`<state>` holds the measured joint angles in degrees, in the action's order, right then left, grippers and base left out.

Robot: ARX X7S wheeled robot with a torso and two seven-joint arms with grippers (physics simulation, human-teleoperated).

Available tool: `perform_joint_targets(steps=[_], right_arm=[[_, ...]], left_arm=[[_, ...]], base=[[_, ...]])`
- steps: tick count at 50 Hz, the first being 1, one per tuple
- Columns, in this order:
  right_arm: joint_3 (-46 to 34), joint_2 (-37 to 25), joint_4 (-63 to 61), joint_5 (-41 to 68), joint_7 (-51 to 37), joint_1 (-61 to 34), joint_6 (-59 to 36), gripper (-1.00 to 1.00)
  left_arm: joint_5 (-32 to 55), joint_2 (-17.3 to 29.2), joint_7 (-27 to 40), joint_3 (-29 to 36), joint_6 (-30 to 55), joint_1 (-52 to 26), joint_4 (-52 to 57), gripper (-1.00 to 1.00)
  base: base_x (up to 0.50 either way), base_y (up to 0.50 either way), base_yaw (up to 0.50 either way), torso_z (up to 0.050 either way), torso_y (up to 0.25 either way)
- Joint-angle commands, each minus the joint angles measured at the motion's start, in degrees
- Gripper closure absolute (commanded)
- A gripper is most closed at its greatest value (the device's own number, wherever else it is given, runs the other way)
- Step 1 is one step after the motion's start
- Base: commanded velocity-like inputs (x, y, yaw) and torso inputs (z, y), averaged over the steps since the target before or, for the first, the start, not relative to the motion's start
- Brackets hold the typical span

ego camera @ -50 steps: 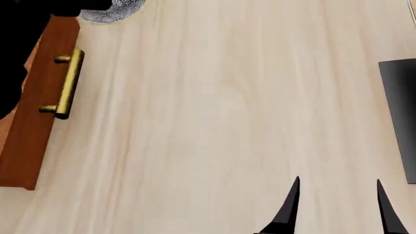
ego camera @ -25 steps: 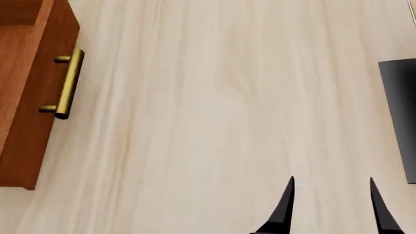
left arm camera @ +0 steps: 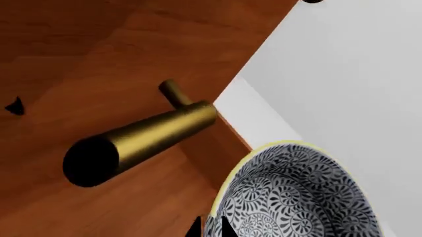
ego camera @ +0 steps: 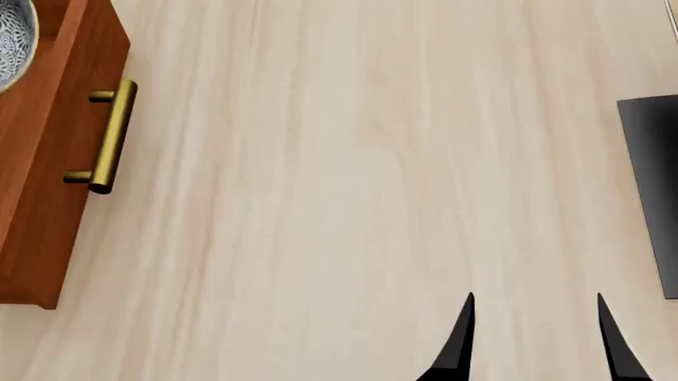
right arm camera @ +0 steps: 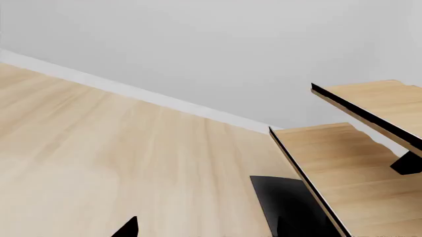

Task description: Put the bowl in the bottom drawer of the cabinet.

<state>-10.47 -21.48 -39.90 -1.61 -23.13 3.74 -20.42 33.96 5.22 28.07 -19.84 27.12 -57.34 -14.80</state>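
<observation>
The blue-grey patterned bowl (ego camera: 11, 38) shows at the head view's top left edge, at the pulled-out bottom drawer (ego camera: 59, 198) of the reddish-brown cabinet, behind its brass handle (ego camera: 106, 135). Whether it rests on the drawer floor I cannot tell. In the left wrist view my left gripper (left arm camera: 209, 228) is shut on the bowl (left arm camera: 303, 197), one black tip on each side of its rim, close to a brass handle (left arm camera: 145, 140) on the cabinet (left arm camera: 99, 44). My right gripper (ego camera: 532, 337) stands open and empty over the pale wooden surface.
A black base (ego camera: 652, 190) lies at the right edge of the head view. In the right wrist view it (right arm camera: 290, 207) carries a pale wooden rack (right arm camera: 356, 163). A white wall (right arm camera: 211, 49) rises behind the pale wooden surface (ego camera: 360, 190).
One second ago the dark left arm and the bowl were at the top left corner; half a second ago both were out of view. The bowl now shows at the drawer. The right gripper drifted slightly left.
</observation>
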Motion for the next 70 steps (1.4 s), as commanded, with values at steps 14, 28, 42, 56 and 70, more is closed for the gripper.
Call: perform_joint_targets(steps=[14,28,42,56,70], right_arm=[[-0.47,-0.24,-1.74,0.03,-0.48,1.19,-1.11,-1.00],[-1.08,-0.22,-2.29,0.15,-0.41,0.71,-2.49,-1.00],[-0.84,-0.73,-2.63,0.79,-0.05,0.45,-3.10,-1.00],[-0.79,-0.94,-1.97,1.23,-0.11,0.80,-2.27,-1.00],[-0.95,-0.94,-1.94,1.40,-0.44,1.27,-1.81,-1.00]], left_arm=[[-1.14,0.83,-2.60,-2.28,-10.65,2.09,-16.22,1.00],[-2.86,1.42,-3.76,-2.08,-17.18,2.09,-23.30,1.00],[-2.64,3.26,-8.83,-5.52,-27.72,-1.97,-47.24,1.00],[-2.64,4.50,-13.01,-6.66,-31.65,-4.70,-57.71,1.00],[-0.75,2.98,-13.01,-6.58,-25.00,-0.57,-46.73,-1.00]], base=[[0.00,0.00,0.00,0.000,0.000],[0.00,0.00,0.00,0.000,0.000],[0.01,0.00,0.00,0.000,-0.008],[0.01,0.00,0.00,0.000,-0.007],[0.00,0.00,0.00,0.000,-0.007]])
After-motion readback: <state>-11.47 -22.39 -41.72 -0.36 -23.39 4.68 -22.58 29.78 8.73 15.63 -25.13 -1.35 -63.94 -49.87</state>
